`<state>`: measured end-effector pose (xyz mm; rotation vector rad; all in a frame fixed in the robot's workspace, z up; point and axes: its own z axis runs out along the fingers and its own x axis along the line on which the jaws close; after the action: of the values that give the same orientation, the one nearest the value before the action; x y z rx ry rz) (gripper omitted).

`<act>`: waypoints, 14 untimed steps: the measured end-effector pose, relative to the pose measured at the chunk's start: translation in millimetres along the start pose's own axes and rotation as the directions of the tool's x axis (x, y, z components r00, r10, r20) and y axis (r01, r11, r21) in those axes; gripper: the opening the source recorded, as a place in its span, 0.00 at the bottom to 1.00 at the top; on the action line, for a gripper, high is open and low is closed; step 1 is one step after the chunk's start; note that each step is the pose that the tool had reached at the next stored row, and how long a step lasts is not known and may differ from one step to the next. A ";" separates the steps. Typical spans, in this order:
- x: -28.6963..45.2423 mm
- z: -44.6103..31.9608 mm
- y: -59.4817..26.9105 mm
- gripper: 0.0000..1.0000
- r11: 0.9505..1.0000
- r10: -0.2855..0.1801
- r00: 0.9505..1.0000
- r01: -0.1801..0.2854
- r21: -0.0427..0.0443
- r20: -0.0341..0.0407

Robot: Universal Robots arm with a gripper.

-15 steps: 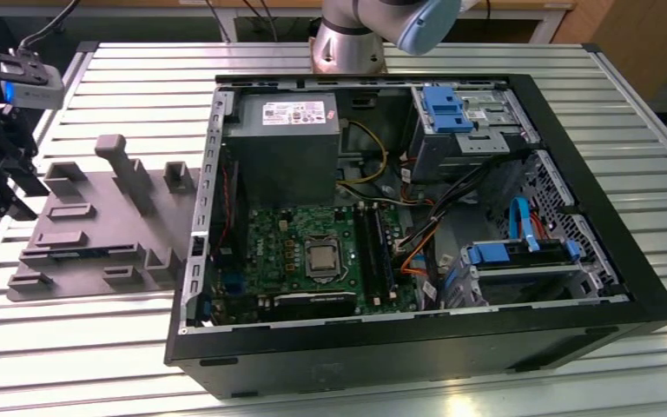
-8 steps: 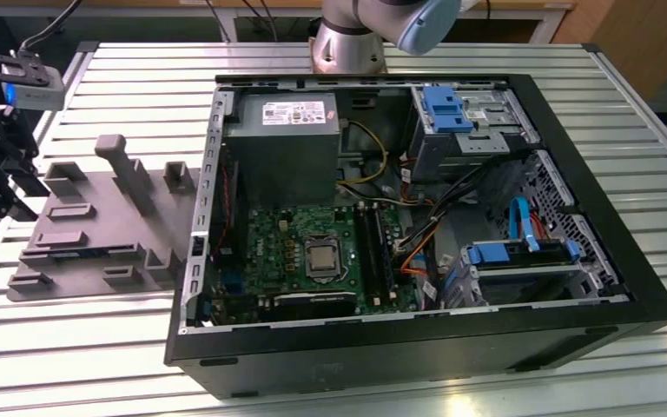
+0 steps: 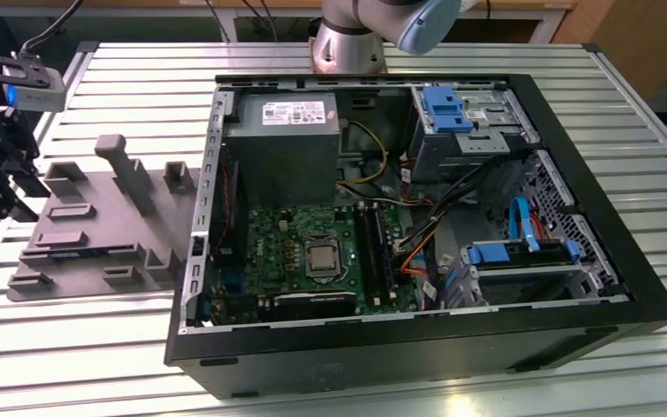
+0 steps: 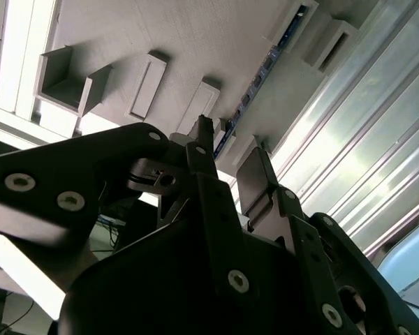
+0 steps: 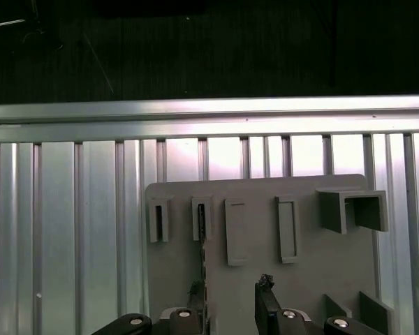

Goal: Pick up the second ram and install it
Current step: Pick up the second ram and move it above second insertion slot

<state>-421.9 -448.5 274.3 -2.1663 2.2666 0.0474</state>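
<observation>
While the gripper (image 5: 230, 314) hangs over the gray holder (image 5: 307, 279), its jaws stand apart and hold nothing. The ram (image 5: 203, 244) is not yet picked. It stands on its thin edge in the holder, one end seated in a slotted block on the far side from the tool.

The ram lies straight ahead of the fingertips, beyond and beneath them. Its long axis runs away from the tool and crosses the line along which the fingers (image 5: 267, 307) close, so its flat faces are turned toward the pads. In both wrist views its near end comes in between the two fingers, and it is off centre: it sits close beside one finger, with a clear gap to the other. I cannot tell whether that nearer finger touches it. In the second wrist view the ram (image 4: 265, 66) shows its row of dark chips along the holder.

In the exterior view the gripper (image 3: 3, 178) is well apart from the open case (image 3: 426, 347), whose long black sockets (image 3: 371, 248) lie off to the exterior view's right.
</observation>
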 end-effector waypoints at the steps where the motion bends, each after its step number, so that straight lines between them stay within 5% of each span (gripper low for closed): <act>1: 0.0 0.2 0.0 0.42 1.000 0.000 1.000 0.000 0.000 0.000; 14: 0.1 2.8 0.0 0.42 1.000 0.000 1.000 0.000 0.000 0.000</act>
<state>-421.9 -448.5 271.5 -2.1663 2.2666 0.0474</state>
